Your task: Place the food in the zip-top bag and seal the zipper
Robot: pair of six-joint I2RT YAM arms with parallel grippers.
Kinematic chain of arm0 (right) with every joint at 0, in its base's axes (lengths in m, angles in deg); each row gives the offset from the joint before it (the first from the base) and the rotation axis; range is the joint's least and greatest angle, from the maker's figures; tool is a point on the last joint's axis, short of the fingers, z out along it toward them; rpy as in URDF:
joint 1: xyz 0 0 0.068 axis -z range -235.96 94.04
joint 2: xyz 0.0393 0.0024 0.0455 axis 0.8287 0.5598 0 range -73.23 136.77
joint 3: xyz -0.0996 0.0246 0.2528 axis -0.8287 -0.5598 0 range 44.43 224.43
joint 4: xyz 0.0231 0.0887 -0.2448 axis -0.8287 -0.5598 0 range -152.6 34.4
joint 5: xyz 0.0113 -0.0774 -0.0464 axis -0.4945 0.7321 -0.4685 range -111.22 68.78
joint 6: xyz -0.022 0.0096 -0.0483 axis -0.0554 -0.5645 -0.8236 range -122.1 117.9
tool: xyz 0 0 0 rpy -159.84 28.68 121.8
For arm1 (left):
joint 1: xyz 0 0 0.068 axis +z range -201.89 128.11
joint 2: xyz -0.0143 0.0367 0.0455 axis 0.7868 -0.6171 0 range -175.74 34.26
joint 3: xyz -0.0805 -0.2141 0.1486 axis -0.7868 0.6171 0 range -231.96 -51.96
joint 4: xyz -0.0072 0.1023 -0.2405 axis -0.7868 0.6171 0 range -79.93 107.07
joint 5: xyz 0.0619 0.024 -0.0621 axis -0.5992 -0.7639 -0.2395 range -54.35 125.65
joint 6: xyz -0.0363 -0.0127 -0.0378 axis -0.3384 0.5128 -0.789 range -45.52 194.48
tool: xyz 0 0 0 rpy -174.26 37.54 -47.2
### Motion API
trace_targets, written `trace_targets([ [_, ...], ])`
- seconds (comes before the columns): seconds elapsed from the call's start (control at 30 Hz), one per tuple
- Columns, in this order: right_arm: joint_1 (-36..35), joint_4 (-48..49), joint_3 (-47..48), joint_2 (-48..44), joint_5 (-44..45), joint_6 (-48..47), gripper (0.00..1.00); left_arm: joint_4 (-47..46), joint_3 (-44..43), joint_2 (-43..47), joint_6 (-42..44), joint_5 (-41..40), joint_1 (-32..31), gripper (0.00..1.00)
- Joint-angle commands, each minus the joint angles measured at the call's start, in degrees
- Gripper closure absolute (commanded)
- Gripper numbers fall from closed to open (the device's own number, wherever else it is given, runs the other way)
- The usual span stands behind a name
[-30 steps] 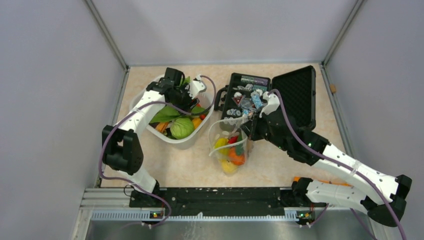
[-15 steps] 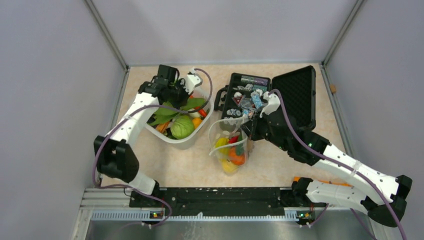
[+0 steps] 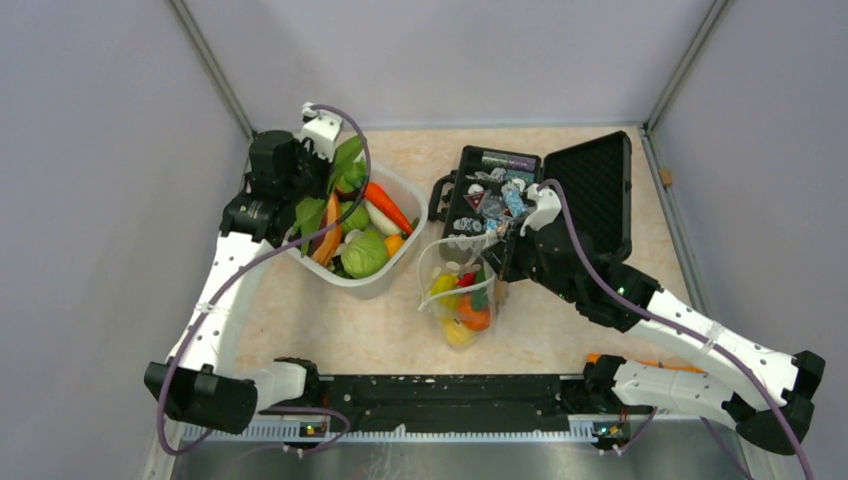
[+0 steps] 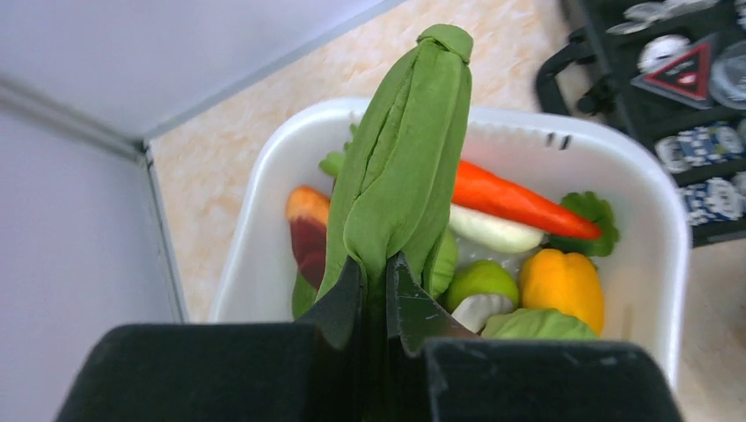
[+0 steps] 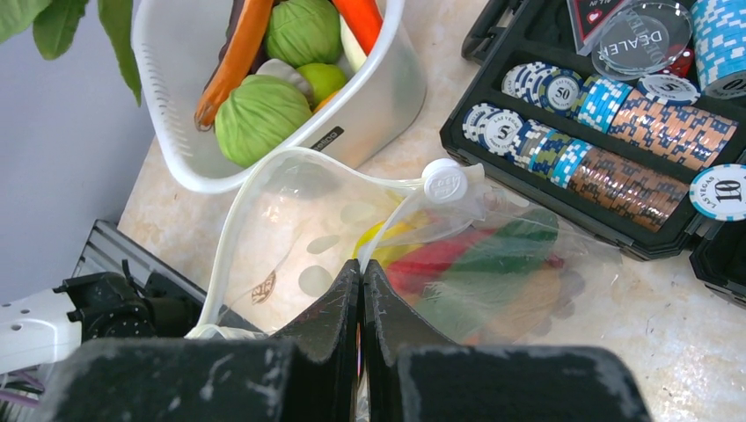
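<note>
The left tool has risen from the basket below, pinching green leaves; the right tool grips the bag, holding its mouth open.

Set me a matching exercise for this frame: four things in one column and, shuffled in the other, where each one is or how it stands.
Things:
1. green leaves
2. carrot
3. poker chips
4. zip-top bag

Places or states:
a. sorted in the black case
b. mouth open, toy food inside
c. hanging in the air
d. lying in the white basket

Pairs: 1-c, 2-d, 3-a, 4-b.
</note>
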Motion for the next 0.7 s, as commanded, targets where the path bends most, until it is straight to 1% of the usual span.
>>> trace_targets([
  [0.0,-0.3,4.1,1.2,-0.5,-0.2,-0.9,1.00,-2.3,1.3,-2.5,-6.6,-12.3,1.7,1.00],
  [0.07,-0.3,4.2,1.3,-0.4,-0.3,-1.0,1.00,-3.6,1.3,-3.5,-12.0,-12.7,3.6,1.00],
  [0.13,-0.4,4.1,1.5,-0.2,-0.3,-1.0,1.00,-4.6,1.1,-4.9,-14.9,-10.5,5.3,1.00],
  [0.17,-0.4,4.0,1.6,-0.1,-0.5,-1.1,1.00,-4.6,0.6,-6.2,-16.3,-10.8,6.0,1.00],
  [0.27,-0.4,3.8,1.6,-0.3,-0.3,-1.0,1.00,-1.8,-1.5,-11.0,-17.3,-11.7,7.4,1.00],
  [0.3,-0.4,3.8,1.6,-0.3,-0.1,-1.0,1.00,-0.5,-2.0,-12.7,-19.0,-12.3,7.6,1.00],
  [0.4,-0.3,3.9,1.5,-0.3,0.2,-1.1,1.00,0.1,-1.8,-16.7,-20.3,-14.2,8.6,1.00],
  [0.43,-0.3,3.9,1.6,-0.3,0.1,-1.1,1.00,-0.5,-1.5,-17.8,-20.9,-15.6,8.9,0.97],
  [0.47,-0.3,4.1,1.6,-0.3,0.1,-1.1,1.00,-0.6,-1.5,-18.7,-21.2,-15.9,9.1,0.86],
  [0.5,-0.3,4.0,1.6,-0.1,-0.1,-1.0,1.00,-0.3,-1.9,-19.1,-21.7,-15.6,9.4,0.61],
  [0.53,-0.3,3.9,1.8,-0.1,-0.2,-1.2,1.00,-0.8,-1.8,-19.0,-22.0,-14.7,9.5,0.45],
  [0.57,-0.4,3.7,1.9,0.1,-0.1,-1.2,1.00,-2.0,-1.2,-18.8,-21.8,-13.3,9.7,0.41],
  [0.6,-0.4,3.5,1.9,0.1,0.1,-1.1,1.00,-2.4,-1.1,-18.4,-21.9,-13.1,9.7,0.40],
  [0.67,-0.3,3.5,1.9,-0.1,0.2,-1.1,1.00,-2.1,-1.9,-17.4,-22.7,-13.6,9.8,0.31],
])
